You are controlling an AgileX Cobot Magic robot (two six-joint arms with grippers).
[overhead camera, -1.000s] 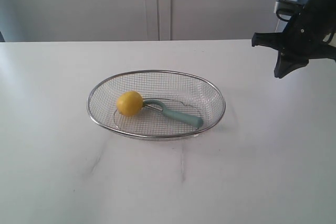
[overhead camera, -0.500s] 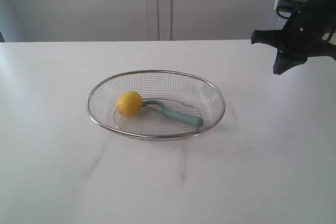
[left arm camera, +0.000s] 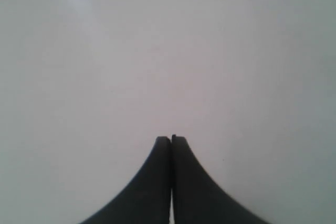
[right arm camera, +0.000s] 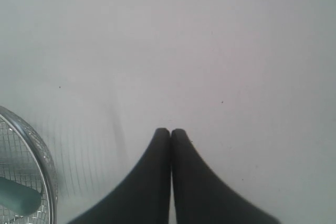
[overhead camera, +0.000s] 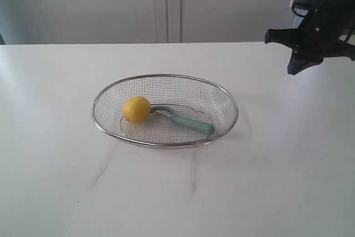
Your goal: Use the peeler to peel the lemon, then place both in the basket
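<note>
Lemon (overhead camera: 136, 109) and peeler (overhead camera: 188, 121) both lie inside the basket (overhead camera: 166, 75), which stands mid-table (overhead camera: 55, 181). The lemon sits at the peeler's blade end.

Right claw (right arm camera: 170, 130): jaws pressed together, empty, raised well apart from the basket.

Left claw (left arm camera: 171, 138): jaws likewise together, empty, over bare table.

Judgement: placement appears complete, and the claws stand clear because nothing needs gripping. Whether the lemon is peeled cannot be determined.
</note>
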